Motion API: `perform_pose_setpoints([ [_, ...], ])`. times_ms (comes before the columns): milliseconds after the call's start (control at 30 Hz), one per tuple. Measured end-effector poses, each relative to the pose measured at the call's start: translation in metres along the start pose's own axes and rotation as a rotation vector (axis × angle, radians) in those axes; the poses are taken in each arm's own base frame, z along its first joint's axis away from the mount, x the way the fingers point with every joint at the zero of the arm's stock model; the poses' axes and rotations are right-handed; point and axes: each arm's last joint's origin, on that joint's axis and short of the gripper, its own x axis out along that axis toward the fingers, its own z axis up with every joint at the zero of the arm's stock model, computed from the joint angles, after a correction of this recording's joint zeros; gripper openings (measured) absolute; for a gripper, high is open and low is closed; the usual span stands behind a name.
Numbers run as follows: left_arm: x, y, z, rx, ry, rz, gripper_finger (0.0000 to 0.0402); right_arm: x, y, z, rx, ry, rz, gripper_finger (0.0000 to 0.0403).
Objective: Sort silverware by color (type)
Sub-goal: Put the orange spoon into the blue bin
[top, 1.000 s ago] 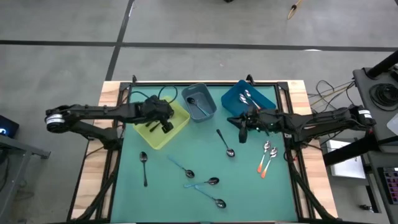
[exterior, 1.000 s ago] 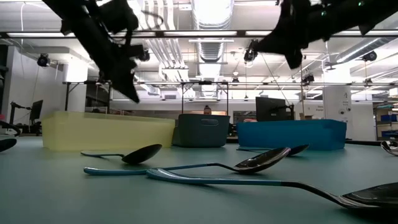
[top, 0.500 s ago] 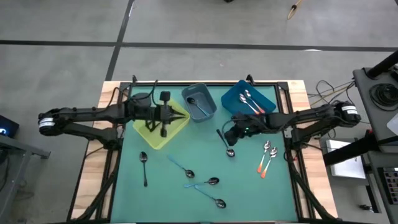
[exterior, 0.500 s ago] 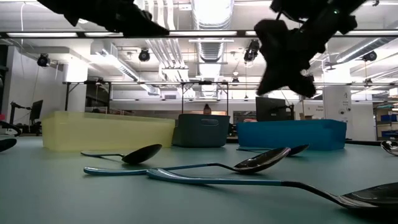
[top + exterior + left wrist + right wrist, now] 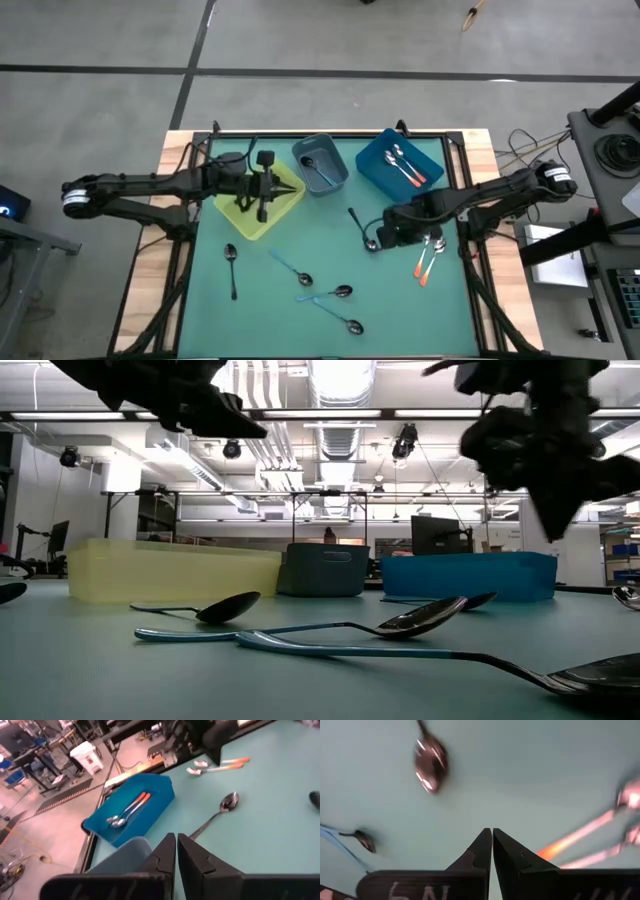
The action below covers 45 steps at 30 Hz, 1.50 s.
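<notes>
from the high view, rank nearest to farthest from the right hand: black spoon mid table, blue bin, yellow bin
1. Black spoon, on the mat right beside the right hand, toward the table's middle.
2. Blue bin, at the table's far edge on the right arm's side.
3. Yellow bin, across on the left arm's side, under the left hand.

overhead, table-level, two wrist views

No text, label or number can be read on the table, the bins or the spoons. The only lettering is a row of pale strokes on the right arm's wrist housing (image 5: 422, 892), cut off by the frame edge and too partial to read.
</notes>
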Motion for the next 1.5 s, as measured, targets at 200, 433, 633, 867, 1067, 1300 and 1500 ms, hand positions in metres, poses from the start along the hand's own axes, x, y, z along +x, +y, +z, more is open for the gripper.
perform_pose_setpoints([
  [200, -0.001, 0.003, -0.002, 0.037, 0.010, 0.024, 0.0001, 0.012, -0.018, -0.024, 0.166, 0.125, -0.129, 0.0009],
  [433, -0.012, 0.004, -0.006, 0.010, 0.066, 0.017, 0.0000, 0.016, -0.035, -0.028, 0.230, 0.137, -0.225, 0.0009],
  [633, -0.030, 0.006, 0.000, 0.015, 0.030, 0.049, 0.0000, 0.027, -0.052, -0.022, 0.255, 0.113, -0.298, 0.0009],
  [867, -0.052, 0.005, -0.004, 0.015, 0.009, 0.094, 0.0000, 0.036, -0.064, -0.019, 0.261, 0.100, -0.335, 0.0009],
  [1067, -0.067, 0.007, -0.004, 0.014, -0.028, 0.150, 0.0000, 0.035, -0.062, -0.018, 0.247, 0.041, -0.312, 0.0009],
  [1300, -0.073, 0.006, -0.004, 0.016, -0.038, 0.159, 0.0000, 0.036, -0.061, -0.017, 0.259, 0.006, -0.297, 0.0023],
  [1500, -0.073, 0.006, -0.004, 0.015, -0.037, 0.158, 0.0000, 0.037, -0.062, -0.016, 0.284, -0.029, -0.293, 0.0091],
])
